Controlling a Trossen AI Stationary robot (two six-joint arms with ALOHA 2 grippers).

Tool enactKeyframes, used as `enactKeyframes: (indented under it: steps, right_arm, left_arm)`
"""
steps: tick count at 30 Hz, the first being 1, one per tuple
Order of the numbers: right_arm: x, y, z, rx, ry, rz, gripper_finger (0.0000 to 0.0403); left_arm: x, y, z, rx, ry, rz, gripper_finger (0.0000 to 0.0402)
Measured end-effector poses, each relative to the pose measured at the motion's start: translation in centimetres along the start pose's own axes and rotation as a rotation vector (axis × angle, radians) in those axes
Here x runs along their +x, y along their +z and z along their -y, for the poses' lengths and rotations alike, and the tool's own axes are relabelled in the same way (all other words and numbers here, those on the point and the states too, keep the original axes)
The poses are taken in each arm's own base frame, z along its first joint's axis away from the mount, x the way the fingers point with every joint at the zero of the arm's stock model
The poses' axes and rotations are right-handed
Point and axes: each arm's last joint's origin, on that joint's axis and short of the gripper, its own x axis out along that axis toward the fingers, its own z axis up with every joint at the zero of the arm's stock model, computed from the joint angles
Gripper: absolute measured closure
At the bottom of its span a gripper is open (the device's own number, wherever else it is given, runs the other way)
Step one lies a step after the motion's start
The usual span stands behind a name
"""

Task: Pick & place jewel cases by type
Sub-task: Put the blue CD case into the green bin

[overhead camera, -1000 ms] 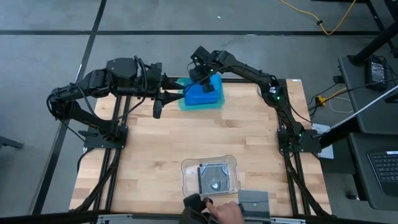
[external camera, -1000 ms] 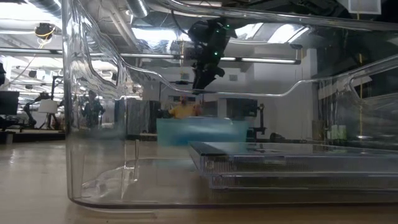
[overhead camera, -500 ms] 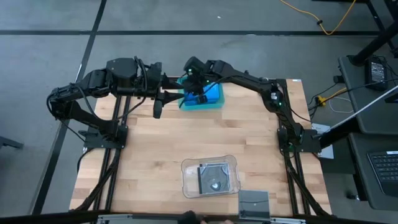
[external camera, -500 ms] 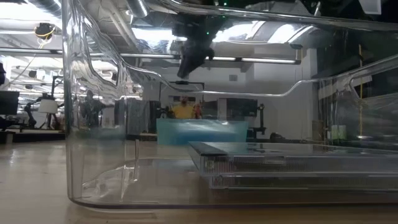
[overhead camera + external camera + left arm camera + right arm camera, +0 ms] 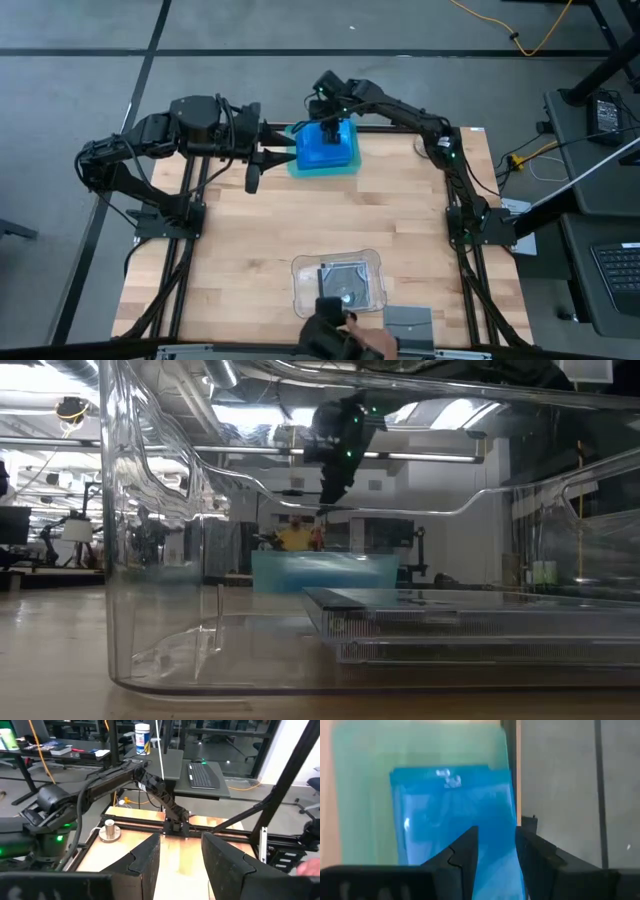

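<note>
Wood table (image 5: 250, 250) mid bare, right gripper (image 5: 330, 128) apart over blue cases (image 5: 322, 150) at far edge, left gripper (image 5: 181, 857) apart.

Glossy blue plastic jewel case (image 5: 455, 815), translucent teal plastic tray (image 5: 365, 795), clear glossy tray (image 5: 303, 290), pale wooden table (image 5: 260, 230)

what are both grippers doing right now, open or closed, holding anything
Left gripper: open, empty, held high just left of the blue case.
Right gripper: open, empty, above the bright blue rectangular plastic jewel case in the teal translucent tray.
</note>
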Motion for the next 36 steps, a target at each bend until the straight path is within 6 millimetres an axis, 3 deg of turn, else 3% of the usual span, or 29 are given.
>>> enactKeyframes:
  steps: [7, 15, 36]
  right_arm:
    - [1.2, -1.1, 0.1, 0.019, 0.013, -0.032, 0.0289]
    - [2.2, -1.3, 0.2, 0.073, 0.017, -0.043, 0.0393]
    - [4.8, -2.2, -0.8, 0.222, 0.072, -0.14, 0.0397]
  left_arm:
    - [0.0, 0.0, 0.0, -0.008, 0.017, 0.004, 0.0269]
    - [0.0, 0.3, 0.0, -0.003, 0.017, 0.033, 0.0266]
    - [0.0, 0.3, 0.0, -0.002, 0.017, 0.033, 0.0268]
